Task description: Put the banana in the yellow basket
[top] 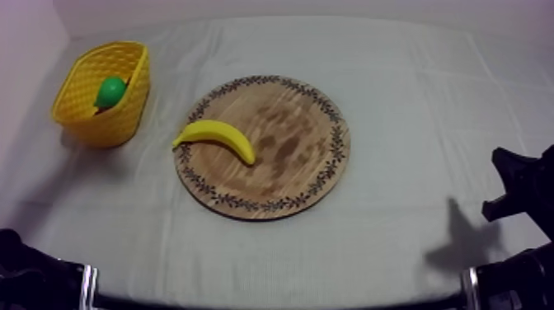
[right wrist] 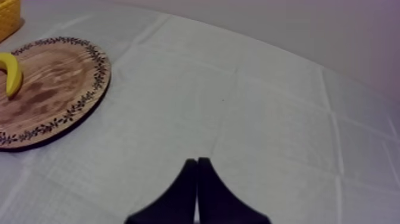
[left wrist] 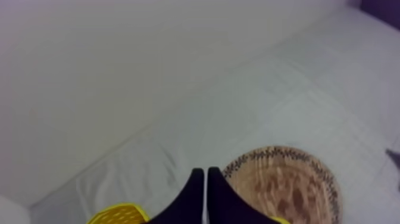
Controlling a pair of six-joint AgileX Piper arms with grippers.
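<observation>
The yellow banana [top: 216, 138] lies on the left part of the round wooden board [top: 297, 140], its stem end reaching over the patterned rim. The yellow basket [top: 124, 115] stands tilted at the far left of the table. My left gripper [left wrist: 205, 176] is shut on nothing, its fingers a narrow wedge pointing between the basket [left wrist: 119, 214] and the board [left wrist: 286, 184]. My right gripper [right wrist: 197, 164] is also shut on nothing, low over bare cloth to the right of the board [right wrist: 53, 89] and well away from the banana [right wrist: 11, 72].
A green toy fruit [top: 110, 91] sits inside the basket. The right arm [top: 519, 190] shows at the right edge and the left arm [top: 33, 280] at the lower left corner. Grey-white cloth surrounds the board on all sides.
</observation>
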